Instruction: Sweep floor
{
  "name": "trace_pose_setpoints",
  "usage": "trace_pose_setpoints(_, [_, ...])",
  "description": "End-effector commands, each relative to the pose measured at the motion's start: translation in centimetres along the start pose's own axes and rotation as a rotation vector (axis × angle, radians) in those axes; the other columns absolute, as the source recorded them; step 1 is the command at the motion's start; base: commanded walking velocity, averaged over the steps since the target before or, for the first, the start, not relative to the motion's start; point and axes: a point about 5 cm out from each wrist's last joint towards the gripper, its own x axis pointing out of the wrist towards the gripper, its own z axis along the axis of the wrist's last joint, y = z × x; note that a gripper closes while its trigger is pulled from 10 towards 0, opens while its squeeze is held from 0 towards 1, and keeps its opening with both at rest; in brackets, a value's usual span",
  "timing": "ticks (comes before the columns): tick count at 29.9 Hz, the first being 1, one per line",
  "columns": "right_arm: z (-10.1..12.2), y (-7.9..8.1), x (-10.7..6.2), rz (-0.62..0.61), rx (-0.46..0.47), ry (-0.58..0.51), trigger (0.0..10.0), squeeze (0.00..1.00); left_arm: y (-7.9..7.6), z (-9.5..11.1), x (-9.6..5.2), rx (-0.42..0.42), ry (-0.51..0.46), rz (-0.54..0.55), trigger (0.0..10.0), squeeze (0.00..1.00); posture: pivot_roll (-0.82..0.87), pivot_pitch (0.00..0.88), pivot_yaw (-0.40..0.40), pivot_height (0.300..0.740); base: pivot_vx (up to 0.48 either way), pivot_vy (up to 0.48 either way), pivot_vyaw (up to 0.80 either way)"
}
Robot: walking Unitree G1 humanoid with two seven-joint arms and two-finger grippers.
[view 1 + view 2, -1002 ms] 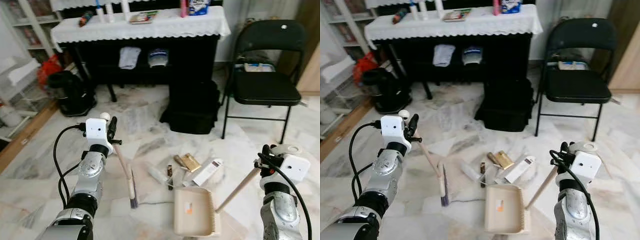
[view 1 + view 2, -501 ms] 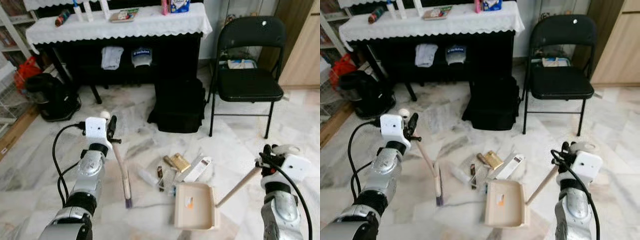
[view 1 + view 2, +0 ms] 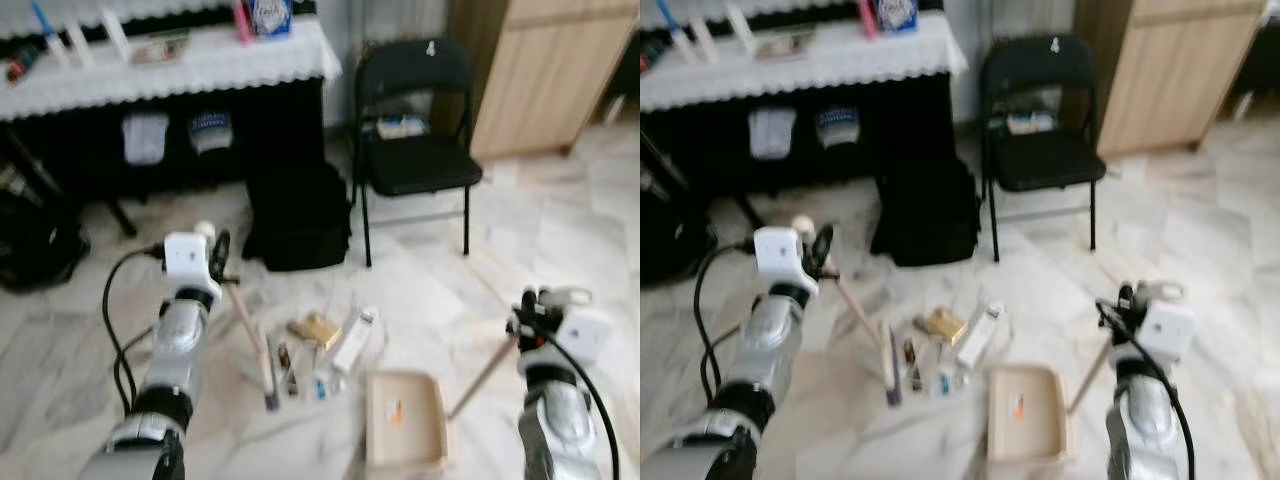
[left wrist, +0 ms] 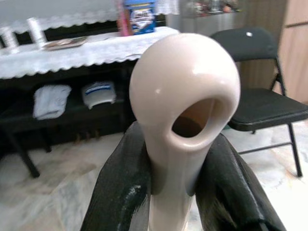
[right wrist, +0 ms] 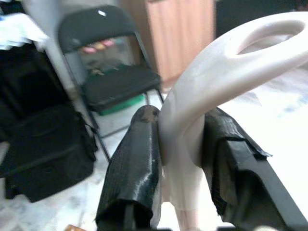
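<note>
**Litter gathered, not yet in the pan**

Nearest, the dustpan (image 3: 405, 432) lies empty on the marble floor (image 3: 560, 250), its handle clamped in the right pincer (image 5: 180, 144). The left pincer (image 4: 185, 187) is closed on the brush (image 3: 268, 372), whose head touches the floor just beside the litter (image 3: 325, 345). Judged from this, sweeping-in remains. Beyond stand a black bag (image 3: 297, 215) and chair (image 3: 415, 150).

Both eye views blurred. Small litter (image 3: 320, 345) on floor too smeared to identify. Items on the white-clothed table (image 3: 200, 60) cut off by the top edge.
</note>
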Motion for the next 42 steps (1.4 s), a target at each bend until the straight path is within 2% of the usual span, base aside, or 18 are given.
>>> trace_pose_setpoints(1, [0.8, 0.7, 0.5, 0.027, 0.023, -0.046, 10.0, 0.00, 0.4, 0.5, 0.4, 0.009, -0.014, 0.002, 10.0, 0.00, -0.24, 0.000, 0.139, 0.740, 0.000, 0.000, 0.00])
trace_pose_setpoints(11, [0.8, 1.2, 1.2, 0.052, 0.015, -0.046, 10.0, 0.00, -0.4, 0.0, 0.2, -0.009, 0.010, -0.011, 10.0, 0.00, -0.23, 0.000, 0.137, 0.740, 0.000, 0.000, 0.00])
trace_pose_setpoints(15, [0.8, 1.4, 1.3, 0.058, 0.013, -0.050, 10.0, 0.00, -0.3, 0.0, 0.2, -0.002, 0.013, -0.010, 10.0, 0.00, -0.23, 0.000, 0.139, 0.740, 0.000, 0.000, 0.00])
trace_pose_setpoints(35, [0.5, 1.4, 1.5, 0.071, 0.009, -0.048, 10.0, 0.00, 0.4, 0.3, 0.4, 0.010, 0.004, 0.017, 10.0, 0.00, -0.23, 0.000, 0.134, 0.740, 0.289, 0.000, 0.00])
trace_pose_setpoints(42, [0.5, 1.4, 1.5, 0.075, 0.009, -0.044, 10.0, 0.00, 0.6, 0.4, 0.3, 0.013, 0.002, 0.026, 10.0, 0.00, -0.23, 0.000, 0.131, 0.740, 0.000, 0.000, 0.00])
